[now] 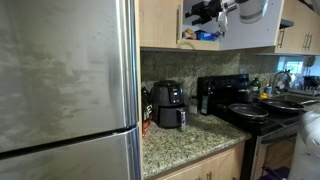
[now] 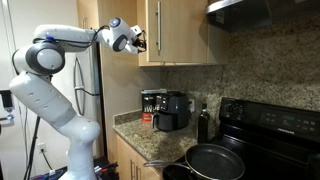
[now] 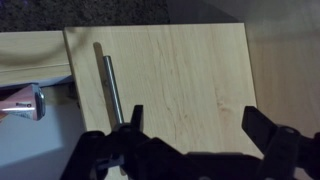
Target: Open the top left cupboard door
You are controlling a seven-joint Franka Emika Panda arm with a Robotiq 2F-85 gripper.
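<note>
The top left cupboard door [image 3: 175, 70] is flat honey-coloured wood and fills the wrist view. Its slim metal bar handle [image 3: 112, 85] runs along the edge nearest a gap where the cupboard's inside and a pink item [image 3: 25, 102] show, so the door stands wide open. My gripper [image 3: 195, 125] is open and empty, its fingers spread in front of the door face, just beside the handle and not touching it. In an exterior view the gripper [image 2: 136, 40] is up at the door [image 2: 150, 48]. In an exterior view it [image 1: 224, 10] is at the open cupboard gap.
A steel fridge [image 1: 65, 80] fills the near side. Below the cupboards a granite counter [image 1: 190, 135] holds a black air fryer [image 1: 168, 105] and a dark bottle [image 1: 204, 100]. A black stove with pans [image 1: 250, 112] stands beside it, under a range hood [image 2: 265, 10].
</note>
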